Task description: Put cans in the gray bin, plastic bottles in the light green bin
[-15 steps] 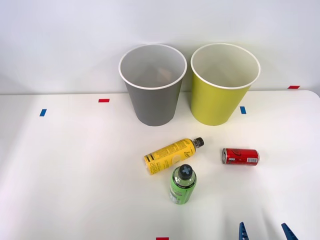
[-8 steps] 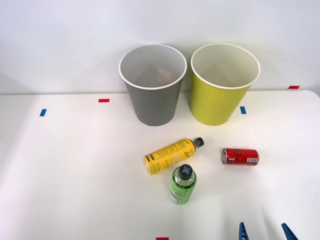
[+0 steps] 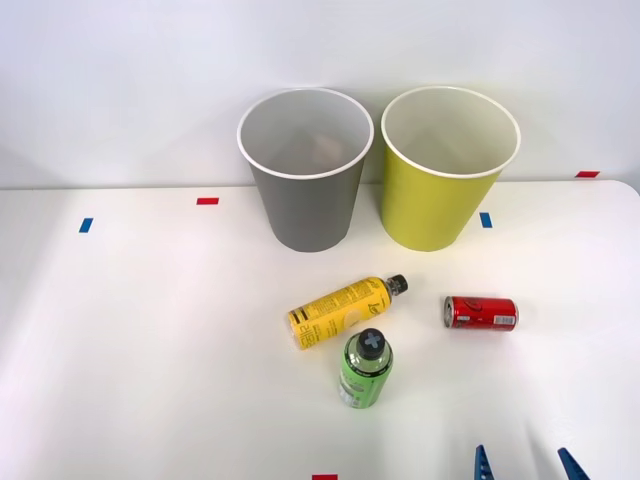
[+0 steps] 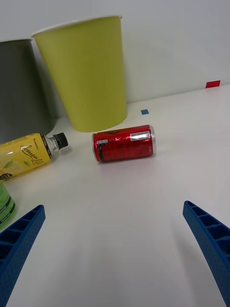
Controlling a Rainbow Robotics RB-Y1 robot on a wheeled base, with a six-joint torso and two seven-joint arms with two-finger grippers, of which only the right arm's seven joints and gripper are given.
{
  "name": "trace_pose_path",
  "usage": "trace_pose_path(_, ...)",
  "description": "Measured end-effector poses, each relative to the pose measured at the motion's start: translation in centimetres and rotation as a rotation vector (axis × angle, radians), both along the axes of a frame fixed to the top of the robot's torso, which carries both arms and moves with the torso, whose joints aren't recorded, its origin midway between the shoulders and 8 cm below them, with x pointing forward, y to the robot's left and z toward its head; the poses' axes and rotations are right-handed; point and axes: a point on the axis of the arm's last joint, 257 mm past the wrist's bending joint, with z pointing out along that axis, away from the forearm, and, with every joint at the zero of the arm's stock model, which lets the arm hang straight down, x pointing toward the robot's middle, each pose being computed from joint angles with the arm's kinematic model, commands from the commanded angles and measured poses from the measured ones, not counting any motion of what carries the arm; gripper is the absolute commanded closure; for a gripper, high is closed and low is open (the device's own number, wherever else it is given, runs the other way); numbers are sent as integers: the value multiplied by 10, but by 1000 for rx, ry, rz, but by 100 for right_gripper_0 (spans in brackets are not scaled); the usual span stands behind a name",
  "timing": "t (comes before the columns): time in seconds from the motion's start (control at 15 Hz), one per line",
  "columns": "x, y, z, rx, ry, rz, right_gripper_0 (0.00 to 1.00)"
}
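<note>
White counter (image 3: 120, 350), nothing binned yet. Right tool (image 4: 115, 240) spread wide, facing red soda can (image 4: 124, 143) lying sideways. Advise: straddle mid-body, close squarely to prevent rolling.

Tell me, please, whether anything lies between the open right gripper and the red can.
Nothing visible does. Bare table separates the right gripper from the red can; the yellow bottle and green bottle lie off to the side.
</note>
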Motion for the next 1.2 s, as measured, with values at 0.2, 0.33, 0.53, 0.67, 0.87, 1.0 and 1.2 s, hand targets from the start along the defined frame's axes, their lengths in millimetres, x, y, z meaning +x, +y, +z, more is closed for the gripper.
trace_pose_path(0.2, 8, -2, 11, -23, -41, -2, 0)
trace_pose_path(0.33, 12, -8, 18, -34, -51, -12, 0)
trace_pose_path(0.53, 28, -13, 25, -40, -2, -27, 0)
trace_pose_path(0.67, 41, -15, 32, -29, 56, -41, 0)
trace_pose_path(0.87, 59, -22, 41, 27, 199, -82, 0)
trace_pose_path(1.0, 64, -29, 49, 121, 294, -115, 0)
trace_pose_path(1.2, 67, -34, 64, 339, 413, -154, 0)
